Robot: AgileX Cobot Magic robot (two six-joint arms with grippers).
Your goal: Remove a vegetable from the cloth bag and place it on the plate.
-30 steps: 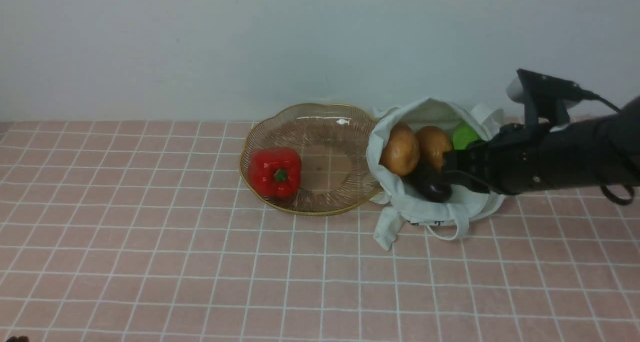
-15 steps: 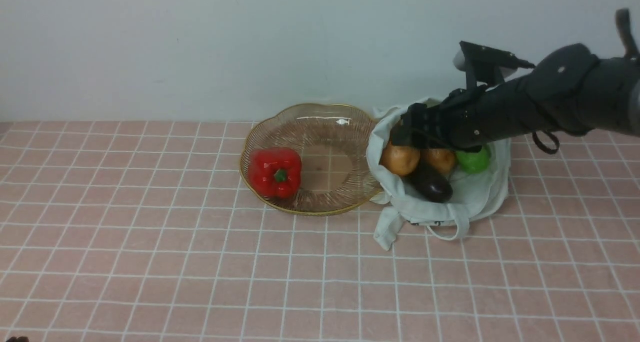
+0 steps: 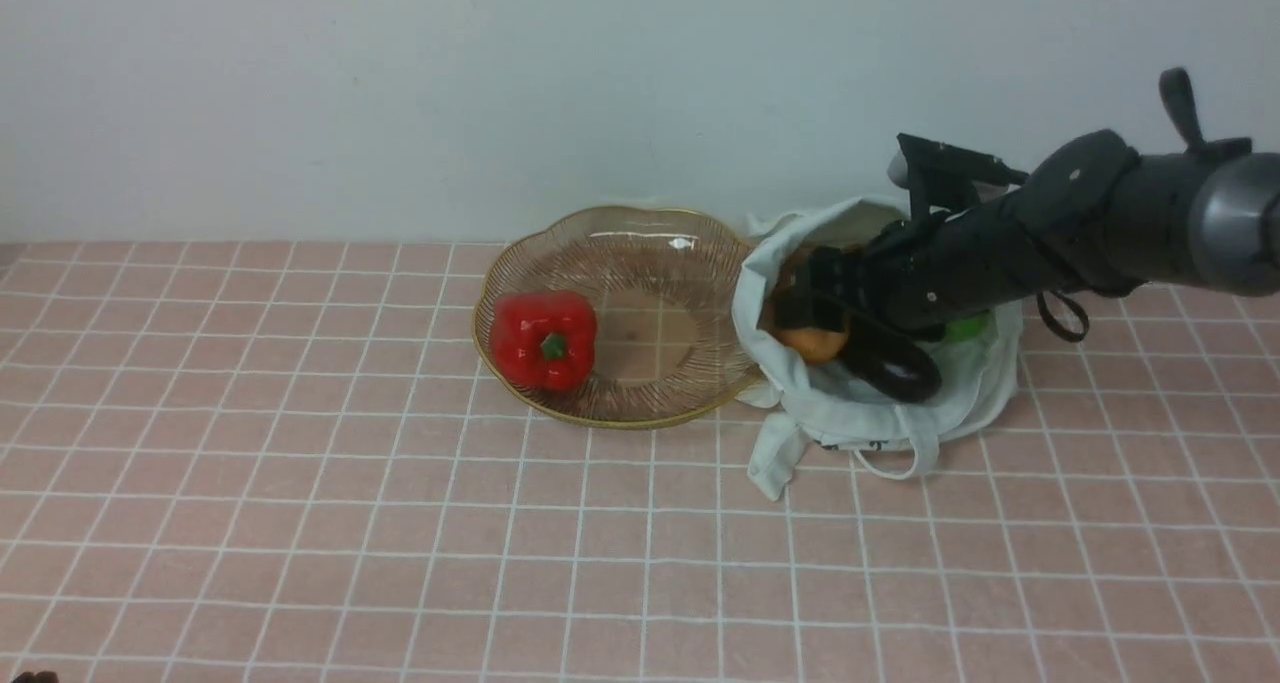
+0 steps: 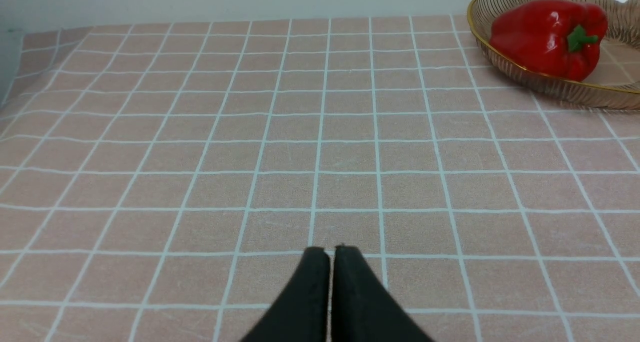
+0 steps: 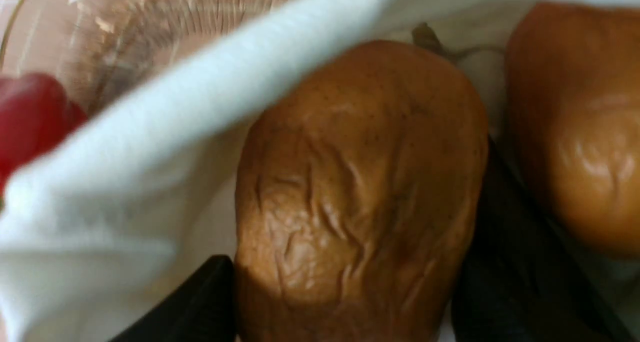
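Observation:
The cloth bag (image 3: 870,418) lies open on the table to the right of the plate (image 3: 620,418). My right gripper (image 3: 800,308) reaches down into the bag's mouth. Only a lower part of the larger tan-brown potato (image 3: 812,343) shows under it. In the right wrist view the wrinkled potato (image 5: 360,182) fills the gap of my right gripper (image 5: 345,302). The jaws are open, one black finger close on each side of the potato. The bag's rim (image 5: 150,131) lies beside it. My left gripper (image 4: 330,252) is shut and empty, low over bare table.
A red pepper (image 3: 543,338) lies on the plate's left side. In the bag are a dark aubergine (image 3: 900,368), a smaller orange-brown potato (image 5: 575,131) and something green (image 3: 968,325). A wall stands close behind the plate and bag.
My right arm swung left over the bag, then came down into its mouth onto the larger potato. The plate and pepper shifted slightly left. The left gripper did not move.

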